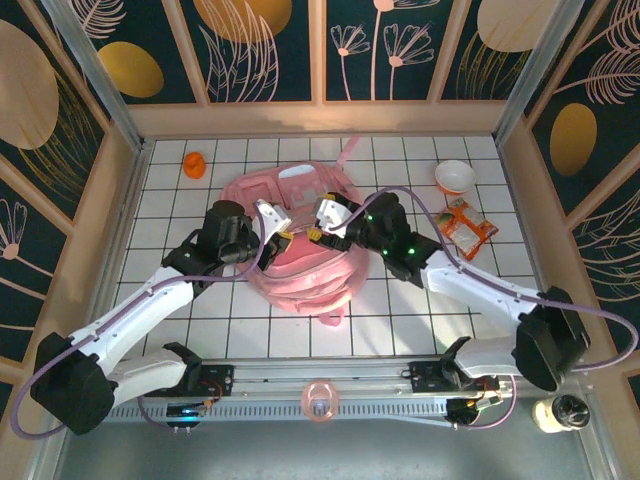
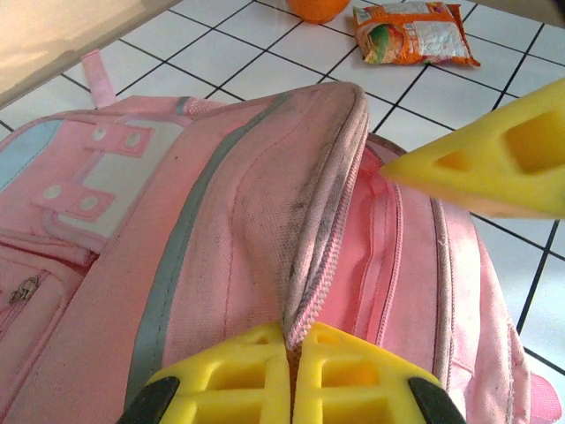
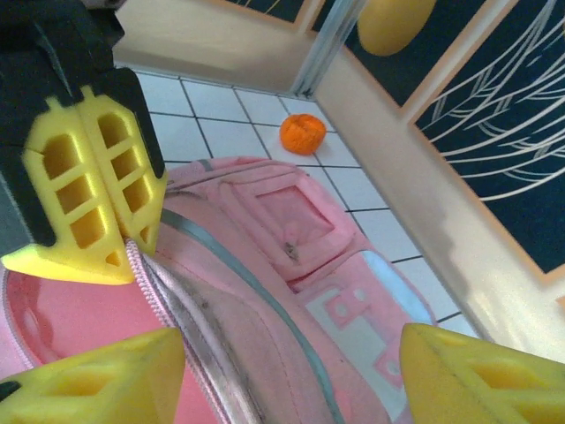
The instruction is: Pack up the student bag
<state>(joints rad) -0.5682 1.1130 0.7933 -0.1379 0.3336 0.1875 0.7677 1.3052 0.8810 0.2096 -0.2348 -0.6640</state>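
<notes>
I'm at the opening step. My left gripper (image 2: pixel 291 353) is pinched tight on the zip edge of the student bag (image 1: pixel 300 255), which lies flat beneath both grippers. My right gripper (image 3: pixel 282 389) straddles that rim, jaws apart and empty. Next, I judge, it must close on that same rim and the left one let go.

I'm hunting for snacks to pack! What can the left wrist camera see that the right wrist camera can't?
Left wrist camera: an orange snack packet lying on the white tiles past the student bag.

Right wrist camera: a small round orange thing on the tiles near the wall, and dark wall panels with leaf drawings.

Both: the pink bag with its zip open, the left gripper shut on the edge of that opening, and the right gripper open beside it.
</notes>
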